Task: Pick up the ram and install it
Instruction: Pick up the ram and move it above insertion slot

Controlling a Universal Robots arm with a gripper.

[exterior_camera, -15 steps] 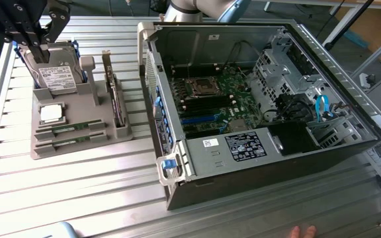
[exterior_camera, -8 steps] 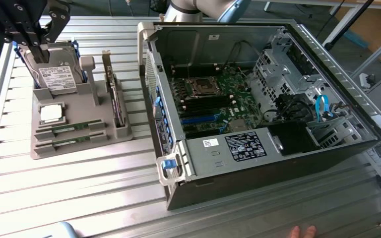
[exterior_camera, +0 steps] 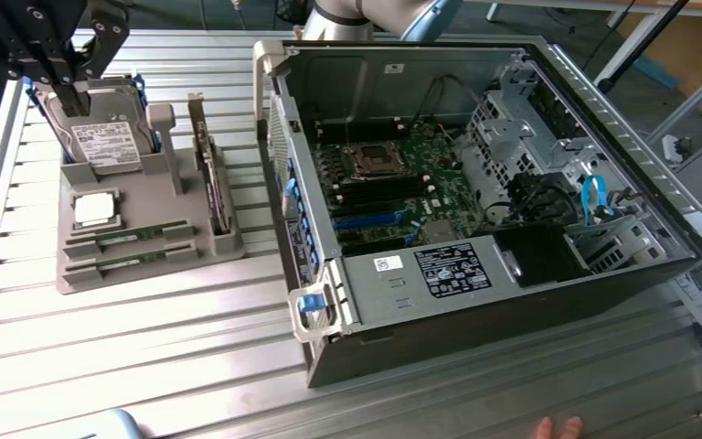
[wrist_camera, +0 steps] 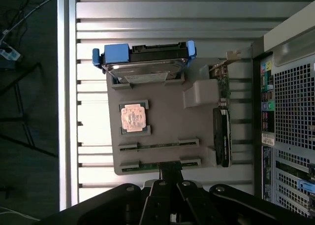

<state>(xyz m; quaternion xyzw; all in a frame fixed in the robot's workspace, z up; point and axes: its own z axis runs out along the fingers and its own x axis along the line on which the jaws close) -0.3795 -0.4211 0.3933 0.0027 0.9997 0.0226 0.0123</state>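
Observation:
Two ram sticks lie in slots at the near end of a grey holder tray (exterior_camera: 143, 270). One ram (exterior_camera: 125, 238) (wrist_camera: 160, 146) lies beside the other ram (exterior_camera: 125, 263) (wrist_camera: 147, 162). My black gripper (exterior_camera: 70, 102) (wrist_camera: 171, 170) hangs well above the tray, with its fingers closed together and nothing in them. In the wrist view the fingertips overlap the middle of the second stick. The open computer case (exterior_camera: 473, 183) lies at the exterior view's right, its black and blue memory slots (exterior_camera: 376, 206) showing on the motherboard.
The tray also carries a hard drive (exterior_camera: 101, 128) (wrist_camera: 145, 62) in blue rails, a square processor chip (exterior_camera: 95, 208) (wrist_camera: 133, 117) and an upright expansion card (exterior_camera: 211, 178) (wrist_camera: 221, 131). The case's rear panel (wrist_camera: 290, 112) stands close beside the tray. A person's fingertips (exterior_camera: 558, 427) rest at the near table edge.

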